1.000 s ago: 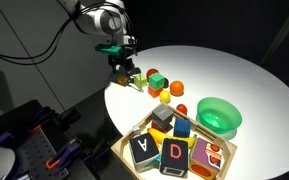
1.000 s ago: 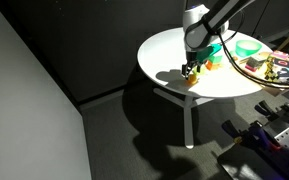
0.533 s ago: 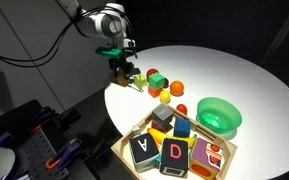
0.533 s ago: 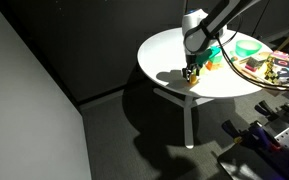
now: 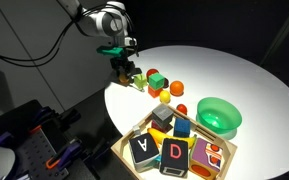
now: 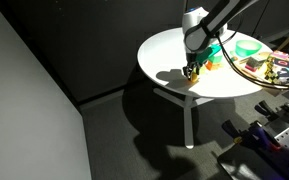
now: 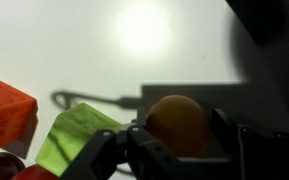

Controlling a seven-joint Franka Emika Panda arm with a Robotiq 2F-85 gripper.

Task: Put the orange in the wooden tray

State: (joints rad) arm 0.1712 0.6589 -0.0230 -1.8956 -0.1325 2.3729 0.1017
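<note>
Orange [image 7: 177, 118] sits between the fingers [image 7: 232, 135] of the gripper [image 5: 128, 70], which is narrowed onto it and appears to grip it at the edge of the white table [image 5: 234, 70], well apart from the wooden tray [image 5: 122, 148]; hold looks meant for carrying. Red block [image 5: 153, 92], green piece [image 7: 79, 135] and green bowl [image 5: 220, 116] lie towards the tray. Letter blocks [image 5: 174, 152] already crowd the tray, so free space looks scarce.

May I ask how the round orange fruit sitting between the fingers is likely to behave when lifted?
The round orange fruit looks smooth and spherical, so it may slip from the fingers under a loose grip, and would probably roll if released. It looks small, so likely light.
</note>
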